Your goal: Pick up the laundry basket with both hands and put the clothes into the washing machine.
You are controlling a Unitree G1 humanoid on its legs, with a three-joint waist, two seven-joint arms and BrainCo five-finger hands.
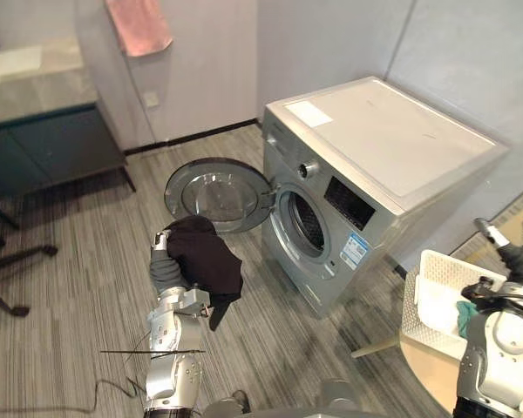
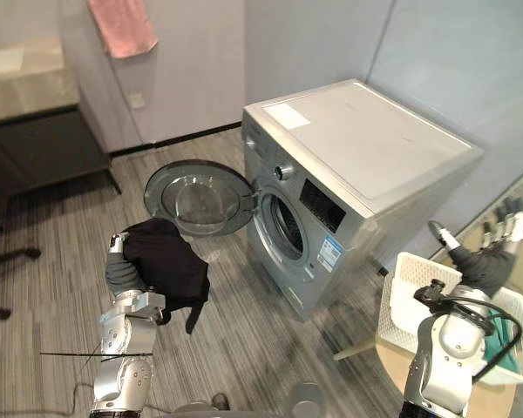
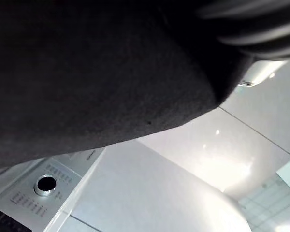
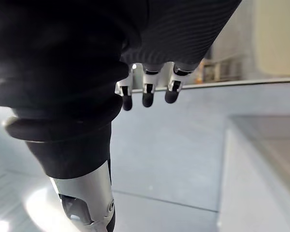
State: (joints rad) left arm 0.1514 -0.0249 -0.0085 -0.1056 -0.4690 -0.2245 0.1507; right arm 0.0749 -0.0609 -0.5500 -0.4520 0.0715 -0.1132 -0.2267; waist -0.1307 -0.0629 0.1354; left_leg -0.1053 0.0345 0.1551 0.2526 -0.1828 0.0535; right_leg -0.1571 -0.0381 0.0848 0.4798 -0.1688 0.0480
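Observation:
A black garment (image 1: 205, 257) hangs draped over my left hand (image 1: 163, 272), which is raised in front of the silver washing machine (image 1: 375, 165); the cloth covers the hand. The machine's round door (image 1: 218, 193) stands swung open to the left, and the drum opening (image 1: 307, 225) is dark. In the left wrist view the black garment (image 3: 87, 72) hangs close, with the machine's control panel (image 3: 43, 186) past it. A white laundry basket (image 1: 436, 292) holding a teal cloth (image 1: 465, 318) sits at the right. My right hand (image 2: 497, 239) is lifted above the basket's far side, fingers (image 4: 147, 94) straight and holding nothing.
The basket rests on a small wooden table (image 1: 427, 366) at the lower right. A pink towel (image 1: 138, 24) hangs on the back wall. A counter over a dark cabinet (image 1: 44, 131) and a chair base (image 1: 9, 261) stand at the left on the striped floor.

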